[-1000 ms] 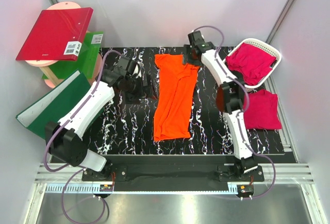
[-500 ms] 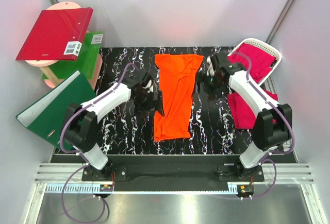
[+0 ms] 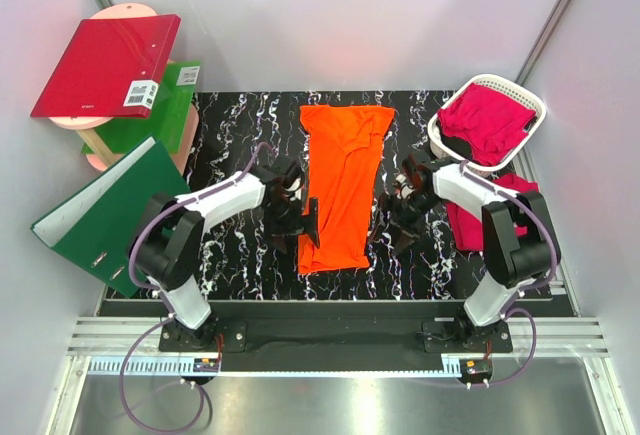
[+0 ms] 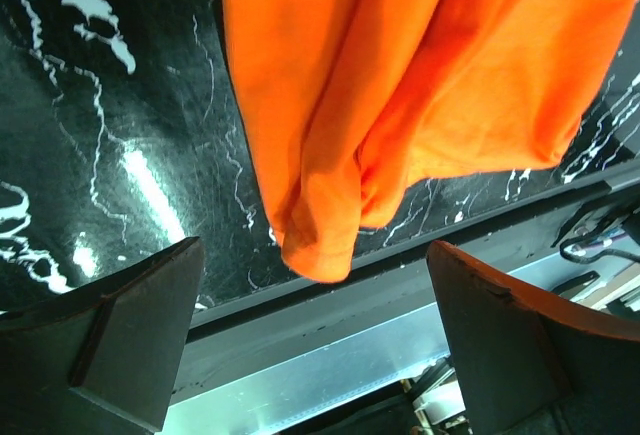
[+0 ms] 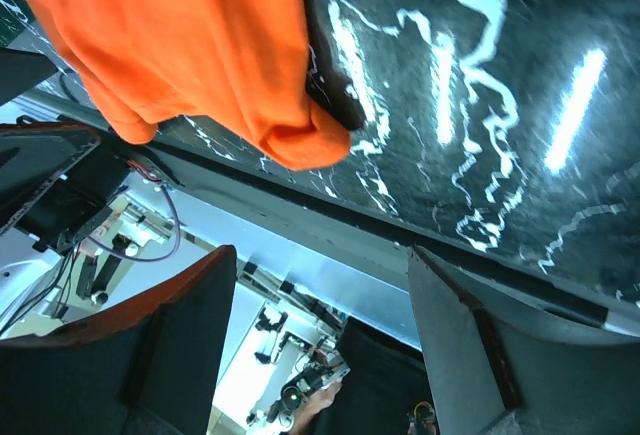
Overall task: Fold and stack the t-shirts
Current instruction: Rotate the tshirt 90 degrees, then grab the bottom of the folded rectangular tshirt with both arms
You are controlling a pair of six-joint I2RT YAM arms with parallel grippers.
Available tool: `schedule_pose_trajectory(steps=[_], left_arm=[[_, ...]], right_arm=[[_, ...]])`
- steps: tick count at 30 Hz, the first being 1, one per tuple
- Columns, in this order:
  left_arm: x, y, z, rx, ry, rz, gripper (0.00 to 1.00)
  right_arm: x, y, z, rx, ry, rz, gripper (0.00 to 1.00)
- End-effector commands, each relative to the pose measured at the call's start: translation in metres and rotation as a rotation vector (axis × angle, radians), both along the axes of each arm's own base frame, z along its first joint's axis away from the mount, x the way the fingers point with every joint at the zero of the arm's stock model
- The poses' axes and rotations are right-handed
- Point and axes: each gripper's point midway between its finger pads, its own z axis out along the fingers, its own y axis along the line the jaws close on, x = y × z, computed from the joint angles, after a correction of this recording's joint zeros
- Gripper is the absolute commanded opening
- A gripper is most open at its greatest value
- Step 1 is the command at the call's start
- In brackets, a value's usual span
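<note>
Under everything, the black marbled table (image 3: pixel 230 135). The orange t-shirt (image 3: pixel 342 180) lies lengthwise mid-table, folded narrow, collar end far, hem near. One magenta t-shirt (image 3: pixel 487 120) is heaped in the white basket (image 3: pixel 530 105) at far right; a second magenta t-shirt (image 3: pixel 466 225) lies on the table under my right arm. My left gripper (image 4: pixel 312 255) sits low at the hem's left corner, jaws spread wide, nothing held. My right gripper (image 5: pixel 320 255) sits at the hem's right corner, jaws apart, empty

A bright orange t-shirt (image 3: pixel 343 180) is lying on a black, white-veined table (image 3: pixel 230 135); right of it a magenta shirt (image 3: pixel 488 120) is filling a white basket (image 3: pixel 497 80), and left of it a red binder (image 3: pixel 105 63) and a green binder (image 3: pixel 100 210) are sitting
</note>
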Motion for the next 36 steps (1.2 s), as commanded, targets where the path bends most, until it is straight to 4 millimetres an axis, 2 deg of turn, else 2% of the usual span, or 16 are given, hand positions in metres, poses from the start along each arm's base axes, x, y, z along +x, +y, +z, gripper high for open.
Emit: schedule_pose_trajectory(steps=[1, 8, 15, 18, 19, 20, 23, 25, 31, 35, 36], left_arm=[[0.013, -0.015, 0.001, -0.035, -0.026, 0.009, 0.99], [0.031, -0.029, 0.014, -0.071, -0.056, 0.01, 0.99], [0.032, -0.028, 0.017, -0.07, -0.066, 0.001, 0.99], [0.037, -0.028, 0.022, -0.073, -0.081, 0.002, 0.99], [0.038, -0.028, 0.023, -0.075, -0.086, 0.002, 0.99], [0.04, -0.027, 0.026, -0.076, -0.092, 0.003, 0.99], [0.045, -0.026, 0.028, -0.08, -0.101, 0.003, 0.99], [0.045, -0.024, 0.027, -0.077, -0.098, 0.004, 0.99], [0.049, -0.021, 0.024, -0.07, -0.097, -0.006, 0.99], [0.051, -0.022, 0.021, -0.071, -0.09, -0.017, 0.99], [0.051, -0.023, 0.021, -0.073, -0.088, -0.019, 0.99]], right_arm=[[0.001, 0.02, -0.008, 0.07, 0.024, 0.01, 0.77], [-0.007, 0.034, -0.048, 0.053, 0.049, 0.057, 0.77], [-0.008, 0.045, -0.075, 0.017, 0.08, 0.103, 0.73], [-0.004, 0.051, -0.081, 0.024, 0.086, 0.106, 0.51], [0.0, 0.052, -0.081, 0.024, 0.083, 0.103, 0.4], [-0.001, 0.051, -0.082, 0.013, 0.092, 0.104, 0.18], [-0.002, 0.043, -0.078, -0.045, 0.098, 0.106, 0.0], [-0.003, 0.038, -0.072, -0.075, 0.097, 0.116, 0.0], [-0.026, 0.01, -0.04, -0.196, 0.137, 0.135, 0.0], [-0.04, -0.001, -0.039, -0.242, 0.156, 0.115, 0.01], [-0.042, -0.003, -0.042, -0.248, 0.167, 0.117, 0.05]])
